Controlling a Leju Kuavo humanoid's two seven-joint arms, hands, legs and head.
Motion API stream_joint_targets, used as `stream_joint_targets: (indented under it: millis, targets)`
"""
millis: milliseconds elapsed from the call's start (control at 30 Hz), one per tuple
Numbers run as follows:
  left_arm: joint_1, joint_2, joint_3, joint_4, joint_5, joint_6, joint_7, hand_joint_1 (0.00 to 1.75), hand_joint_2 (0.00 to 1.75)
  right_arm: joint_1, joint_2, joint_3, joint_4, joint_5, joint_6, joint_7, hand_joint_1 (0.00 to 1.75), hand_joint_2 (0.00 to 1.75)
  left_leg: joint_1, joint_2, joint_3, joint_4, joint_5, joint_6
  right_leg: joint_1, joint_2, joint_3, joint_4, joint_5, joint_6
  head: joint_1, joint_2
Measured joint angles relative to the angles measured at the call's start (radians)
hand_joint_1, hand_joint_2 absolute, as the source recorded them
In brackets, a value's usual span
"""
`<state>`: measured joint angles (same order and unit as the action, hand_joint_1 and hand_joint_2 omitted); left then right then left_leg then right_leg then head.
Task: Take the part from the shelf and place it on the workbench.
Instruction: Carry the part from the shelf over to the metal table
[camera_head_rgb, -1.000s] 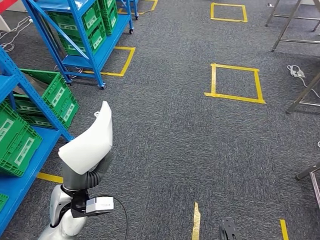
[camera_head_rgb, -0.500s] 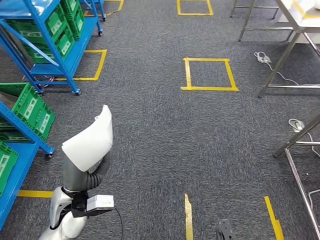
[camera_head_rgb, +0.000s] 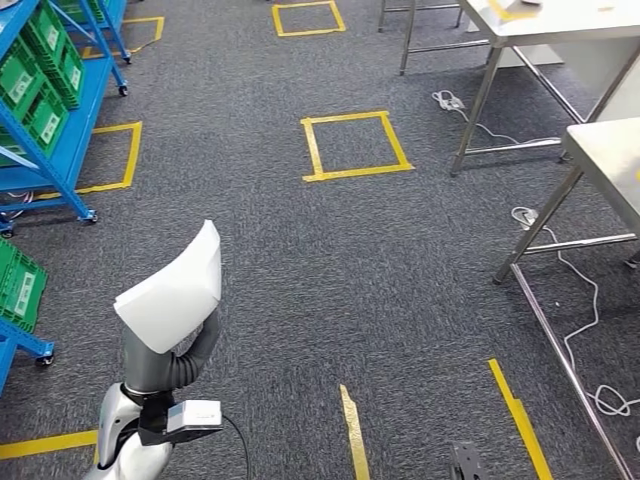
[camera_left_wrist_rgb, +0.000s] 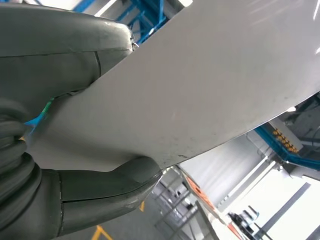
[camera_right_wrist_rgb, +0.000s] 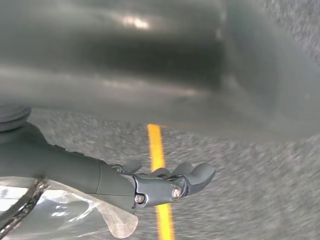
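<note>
Head view showed the left hand (camera_head_rgb: 162, 355) raised at the lower left, gripping a white curved part (camera_head_rgb: 172, 290) that stood above the grey carpet (camera_head_rgb: 302, 270); the left wrist view showed the hand (camera_left_wrist_rgb: 71, 125) clamping the part (camera_left_wrist_rgb: 211, 85) between a thick thumb and the fingers on its other face. Blue shelves (camera_head_rgb: 53, 110) with green crates (camera_head_rgb: 45, 70) stood at the far left; a yellow tape square (camera_head_rgb: 355, 145) lay on the carpet ahead; the metal surface (camera_head_rgb: 604, 150) stood at the right, well apart from the part. Right wrist view showed the right hand (camera_right_wrist_rgb: 166, 182) holding nothing, its fingers loosely extended and apart above a yellow tape line (camera_right_wrist_rgb: 160, 170).
</note>
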<state>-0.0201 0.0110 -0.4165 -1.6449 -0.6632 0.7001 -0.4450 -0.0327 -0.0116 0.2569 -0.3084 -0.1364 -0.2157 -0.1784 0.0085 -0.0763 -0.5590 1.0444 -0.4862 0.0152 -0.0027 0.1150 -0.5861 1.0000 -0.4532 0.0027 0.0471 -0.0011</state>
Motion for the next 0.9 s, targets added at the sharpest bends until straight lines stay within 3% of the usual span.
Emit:
stream_joint_targets:
  millis: [33, 100, 167, 233, 333, 400, 433, 500, 533, 567, 600, 633, 700, 733, 800, 833, 900]
  targets:
    - [0.0, 0.0, 0.001, -0.001, 0.008, 0.0, 0.003, 1.75, 1.75, 0.007, 0.001, -0.005, -0.004, -0.004, -0.011, 0.006, 0.0, 0.0, 0.0, -0.017, 0.007, -0.02, 0.0, 0.001, -0.003, 0.01, -0.006, 0.002, 0.002, 0.005, 0.001, 0.0]
    - [0.0, -0.002, 0.004, -0.002, 0.026, 0.001, 0.001, 1.75, 1.75, 0.026, -0.001, -0.015, -0.017, -0.007, -0.029, 0.014, 0.0, 0.0, -0.003, -0.009, 0.008, -0.029, -0.002, 0.004, -0.009, 0.031, -0.017, 0.001, 0.007, 0.02, 0.001, 0.0]
    - [0.0, -0.006, 0.008, -0.001, 0.038, 0.001, -0.001, 1.75, 1.75, 0.047, -0.005, -0.026, -0.035, -0.007, -0.044, 0.021, 0.0, 0.0, -0.002, 0.014, 0.011, -0.038, 0.005, 0.014, -0.009, 0.014, -0.029, 0.007, 0.003, 0.029, 0.002, 0.0]
    - [0.0, -0.009, 0.01, -0.001, 0.041, 0.0, -0.002, 1.75, 1.75, 0.056, -0.007, -0.032, -0.045, -0.007, -0.052, 0.025, 0.0, 0.0, 0.001, 0.028, 0.014, -0.045, 0.01, 0.02, -0.006, -0.02, -0.038, 0.018, -0.006, 0.031, 0.002, 0.0]
    - [0.001, -0.01, 0.01, -0.001, 0.041, 0.0, -0.003, 1.75, 1.75, 0.057, -0.007, -0.033, -0.049, -0.007, -0.054, 0.027, 0.0, 0.0, 0.001, 0.03, 0.014, -0.046, 0.01, 0.02, -0.004, -0.03, -0.04, 0.022, -0.01, 0.031, 0.003, 0.0]
    - [0.003, -0.012, 0.01, -0.001, 0.041, 0.0, -0.005, 1.75, 1.75, 0.059, -0.009, -0.037, -0.058, -0.006, -0.059, 0.031, 0.0, 0.0, 0.0, 0.036, 0.013, -0.046, 0.01, 0.022, -0.004, -0.052, -0.051, 0.047, -0.026, 0.033, 0.008, 0.0]
    - [0.007, -0.013, 0.013, -0.001, 0.04, 0.0, -0.005, 1.75, 1.75, 0.06, -0.012, -0.044, -0.073, -0.004, -0.064, 0.036, 0.0, 0.0, -0.001, 0.055, 0.012, -0.046, 0.009, 0.024, -0.005, -0.07, -0.084, 0.116, -0.058, 0.036, 0.011, 0.0]
    - [0.014, -0.017, 0.017, 0.001, 0.031, 0.0, 0.006, 1.75, 1.75, 0.07, -0.026, -0.068, -0.119, 0.008, -0.061, 0.051, 0.0, 0.0, -0.003, 0.115, 0.012, -0.045, 0.005, 0.024, -0.011, -0.117, -0.083, 0.144, -0.061, 0.046, 0.017, 0.0]
    - [0.016, -0.019, 0.018, 0.002, 0.025, 0.0, 0.012, 1.75, 1.75, 0.074, -0.032, -0.08, -0.141, 0.015, -0.055, 0.059, 0.0, 0.0, -0.005, 0.146, 0.013, -0.044, 0.002, 0.02, -0.011, -0.151, -0.064, 0.123, -0.056, 0.05, 0.019, 0.0]
    - [0.016, -0.02, 0.019, 0.002, 0.019, 0.0, 0.018, 1.75, 1.75, 0.077, -0.035, -0.086, -0.154, 0.02, -0.044, 0.066, 0.0, 0.0, -0.007, 0.165, 0.015, -0.043, -0.002, 0.015, -0.01, -0.173, -0.017, 0.046, -0.026, 0.047, 0.02, 0.0]
    - [0.015, -0.022, 0.019, 0.002, 0.014, 0.0, 0.02, 1.75, 1.75, 0.075, -0.034, -0.088, -0.158, 0.022, -0.035, 0.071, 0.0, 0.0, -0.01, 0.175, 0.017, -0.041, -0.004, 0.01, -0.006, -0.187, 0.004, 0.01, -0.02, 0.041, 0.021, 0.0]
    - [0.015, -0.023, 0.019, 0.002, 0.01, 0.0, 0.024, 1.75, 1.75, 0.074, -0.033, -0.089, -0.162, 0.023, -0.026, 0.076, 0.0, 0.0, -0.012, 0.185, 0.018, -0.04, -0.006, 0.005, -0.002, -0.191, 0.011, -0.002, -0.022, 0.034, 0.021, 0.0]
    - [0.014, -0.024, 0.019, 0.001, 0.005, 0.0, 0.032, 1.75, 1.75, 0.073, -0.029, -0.092, -0.164, 0.026, -0.015, 0.077, 0.0, 0.0, -0.011, 0.201, 0.024, -0.039, -0.01, -0.004, -0.001, -0.166, 0.011, -0.003, -0.019, 0.021, 0.022, 0.0]
    - [0.012, -0.024, 0.019, 0.001, 0.004, 0.0, 0.036, 1.75, 1.75, 0.072, -0.025, -0.093, -0.164, 0.028, -0.013, 0.071, 0.0, 0.0, -0.008, 0.19, 0.024, -0.032, -0.02, -0.01, -0.002, -0.155, 0.013, -0.004, -0.018, 0.015, 0.021, 0.0]
    - [0.01, -0.022, 0.019, -0.001, 0.001, 0.0, 0.044, 1.75, 1.75, 0.066, -0.018, -0.096, -0.164, 0.029, -0.014, 0.055, 0.0, 0.0, -0.002, 0.136, -0.002, 0.039, -0.067, -0.02, -0.006, -0.132, 0.016, -0.007, -0.015, 0.003, 0.017, 0.0]
    - [0.009, -0.019, 0.019, -0.002, -0.001, 0.0, 0.048, 1.75, 1.75, 0.061, -0.014, -0.099, -0.164, 0.027, -0.015, 0.045, 0.0, 0.0, -0.001, 0.105, -0.032, 0.107, -0.101, -0.021, -0.007, -0.12, 0.015, -0.007, -0.014, 0.0, 0.014, 0.0]
    - [0.01, -0.011, 0.019, -0.002, -0.006, 0.0, 0.057, 1.75, 1.75, 0.054, -0.008, -0.105, -0.163, 0.022, -0.017, 0.03, 0.0, 0.0, -0.001, 0.083, -0.098, 0.24, -0.15, -0.021, -0.006, -0.092, 0.015, -0.006, -0.013, -0.004, 0.013, 0.0]
